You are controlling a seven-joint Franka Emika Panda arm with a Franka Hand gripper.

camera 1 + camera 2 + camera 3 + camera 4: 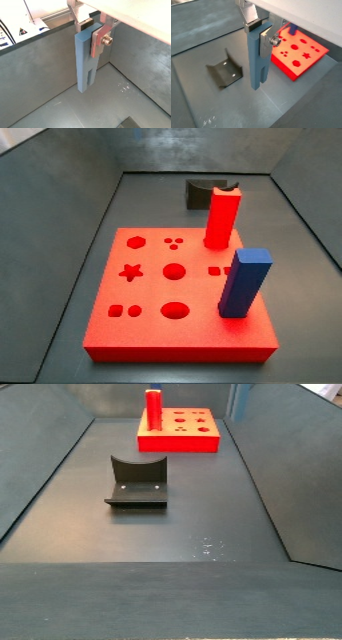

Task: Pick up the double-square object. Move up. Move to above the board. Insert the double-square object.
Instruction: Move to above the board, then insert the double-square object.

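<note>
One board (160, 328) stands on the floor, with two posts standing in it: one red post (222, 218) and one dark-blue square post (243, 283). One fixture (138, 481) sits apart from it. One gripper (261, 31) hangs above the floor, clamping one double-square object (257, 60) in both wrist views.

Grey-blue double-square object (85, 60) in silver pincer (93, 33); bright red board (174, 293)
</note>
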